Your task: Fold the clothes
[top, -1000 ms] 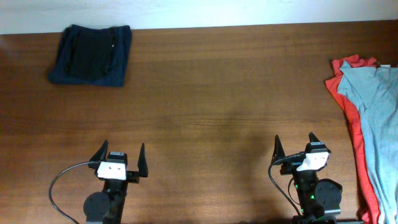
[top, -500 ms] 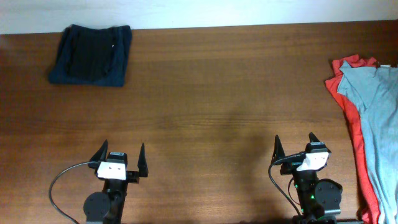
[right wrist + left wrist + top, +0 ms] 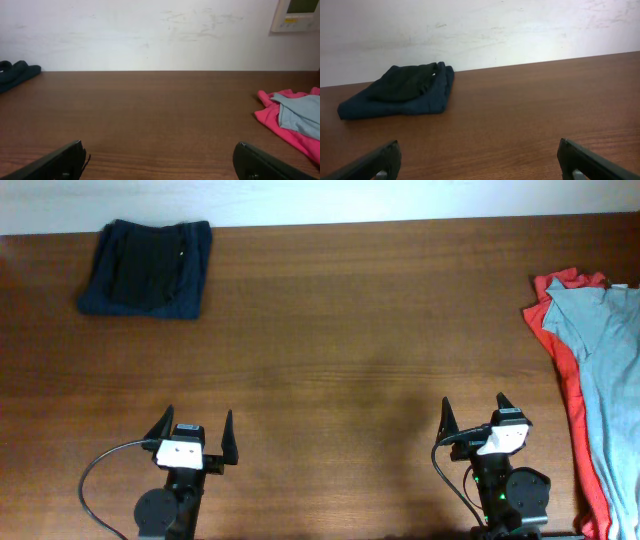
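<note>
Looks like a bare robot lab: wooden counter (image 3: 350, 330), scuffed white wall (image 3: 150, 30), a small control panel (image 3: 298, 14) mounted on it.

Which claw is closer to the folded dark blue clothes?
Left. The left claw sits at the near edge, almost straight across the table from the folded navy garment. The right claw is much farther sideways, nearer the red T-shirt.

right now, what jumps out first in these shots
A folded navy garment sits at the table's far left corner. At the right edge a grey-blue shirt lies unfolded over a red shirt. The left claw and right claw stand open and empty at the near edge.
</note>
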